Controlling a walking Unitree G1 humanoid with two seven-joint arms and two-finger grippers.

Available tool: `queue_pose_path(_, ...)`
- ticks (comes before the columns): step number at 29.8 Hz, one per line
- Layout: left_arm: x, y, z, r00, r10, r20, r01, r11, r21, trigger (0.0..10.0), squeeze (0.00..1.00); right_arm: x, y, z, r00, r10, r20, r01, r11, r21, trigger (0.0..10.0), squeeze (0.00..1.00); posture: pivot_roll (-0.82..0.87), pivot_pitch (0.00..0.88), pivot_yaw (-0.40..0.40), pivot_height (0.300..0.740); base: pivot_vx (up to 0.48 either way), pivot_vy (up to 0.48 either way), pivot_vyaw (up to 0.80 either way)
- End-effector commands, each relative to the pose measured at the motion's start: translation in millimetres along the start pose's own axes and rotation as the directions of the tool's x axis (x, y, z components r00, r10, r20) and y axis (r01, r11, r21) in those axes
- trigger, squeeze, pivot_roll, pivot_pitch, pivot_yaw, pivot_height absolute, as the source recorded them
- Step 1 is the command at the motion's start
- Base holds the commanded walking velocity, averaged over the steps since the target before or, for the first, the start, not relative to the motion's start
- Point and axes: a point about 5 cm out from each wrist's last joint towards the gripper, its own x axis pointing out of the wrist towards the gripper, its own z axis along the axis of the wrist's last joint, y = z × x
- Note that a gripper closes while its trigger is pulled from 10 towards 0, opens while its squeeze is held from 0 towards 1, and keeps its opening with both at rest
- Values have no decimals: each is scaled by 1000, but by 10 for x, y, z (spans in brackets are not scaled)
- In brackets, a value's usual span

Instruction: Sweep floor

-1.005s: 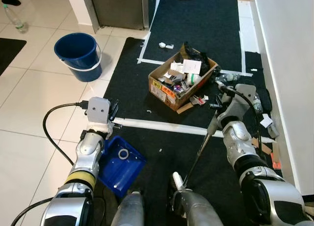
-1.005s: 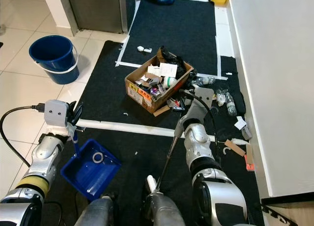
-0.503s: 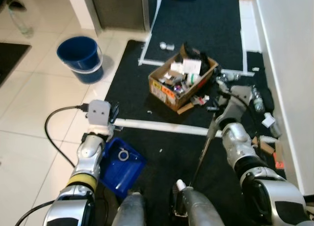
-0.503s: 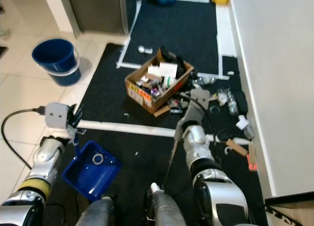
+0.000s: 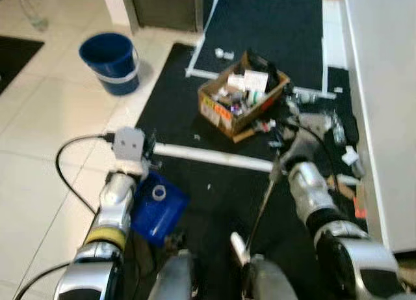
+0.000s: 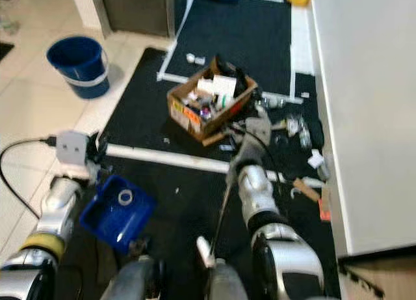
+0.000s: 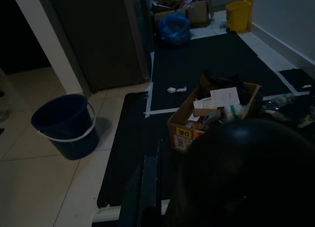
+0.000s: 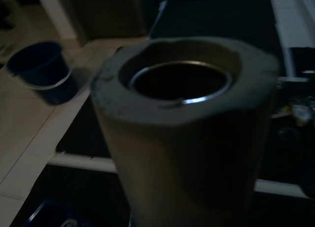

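Observation:
My left gripper (image 5: 149,158) is shut on the handle of a blue dustpan (image 5: 153,207), which hangs low at my left side with a small white ring (image 5: 158,192) lying in it. My right gripper (image 5: 279,162) is shut on the broom handle (image 5: 260,205), a thin pole slanting down towards my feet. In the right wrist view the hollow, padded end of the broom handle (image 8: 184,123) sits very close to the camera. Both tools are over a black mat (image 5: 214,202) with small white scraps (image 5: 209,187) on it.
A cardboard box (image 5: 244,98) full of rubbish stands ahead on the mat, past a white tape line (image 5: 214,157). Bottles and paper litter (image 5: 341,134) lie along the right wall (image 5: 383,85). A blue bucket (image 5: 110,60) stands on the tiles at the left, near a dark cabinet (image 7: 93,40).
The whole view has shifted slightly and blurred, so the camera has moved. Both grippers keep their holds on the dustpan and the broom handle.

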Motion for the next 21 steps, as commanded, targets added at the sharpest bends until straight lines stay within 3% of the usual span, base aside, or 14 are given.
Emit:
queue_pose_path(1, -135, -199, -283, 992, -39, -124, 28, 996, -90, 10000, 0, -45, 17, -119, 999, -5, -49, 6, 1000, 20, 10000, 0, 126, 112, -67, 740, 0, 0, 0)
queue_pose_path(9, -140, -201, -285, 992, -44, -122, 33, 996, -89, 10000, 0, -39, 57, -113, 999, 24, -44, -23, 999, 25, 10000, 0, 127, 105, -69, 740, 0, 0, 0)
queue_pose_path(21, -165, -279, -290, 988, -111, -107, 101, 991, -87, 10000, 0, 48, 400, -39, 991, 130, -25, -123, 974, 189, 10000, 0, 121, 115, -66, 740, 0, 0, 0)
